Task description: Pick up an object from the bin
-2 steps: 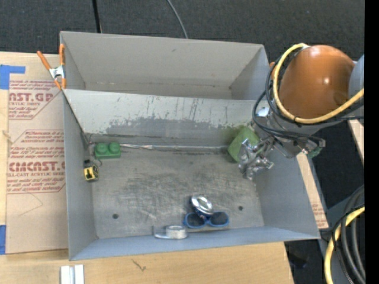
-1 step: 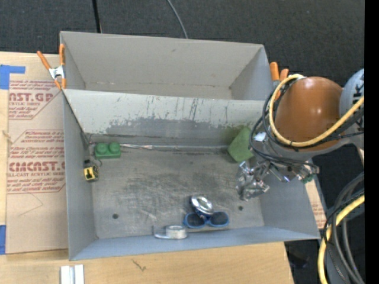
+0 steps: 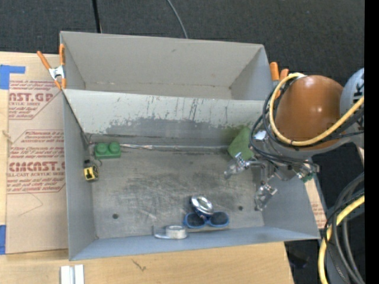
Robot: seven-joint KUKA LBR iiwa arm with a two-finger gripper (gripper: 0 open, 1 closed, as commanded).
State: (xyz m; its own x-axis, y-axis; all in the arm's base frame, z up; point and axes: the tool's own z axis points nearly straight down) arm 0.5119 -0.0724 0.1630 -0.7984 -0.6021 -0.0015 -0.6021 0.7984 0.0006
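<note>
The gripper (image 3: 249, 183) is seen low in the right part of the bin (image 3: 160, 108), under the arm's orange cover (image 3: 308, 108), which is ringed by yellow and black cables (image 3: 277, 102). Its two fingers (image 3: 234, 169) are spread apart, one towards the back wall and the other towards the front, and bare bin floor is seen between them.

A pale green piece (image 3: 240, 139) is found nearest to it. This piece is leaned against the foot of the back wall near the right corner, just beside the rear finger; whether the two are touching cannot be told.

A small cluster is placed in front and to the left of the gripper, near the front wall. It is made up of a silver disc (image 3: 202, 205) resting on a blue thing (image 3: 208, 220), with a white piece (image 3: 172, 232) just beside them at the wall's foot.

Well apart, at the left end of the back wall, a green block (image 3: 108, 151) is set. A small yellow thing (image 3: 90, 173) is laid near it, against the left wall.
</note>
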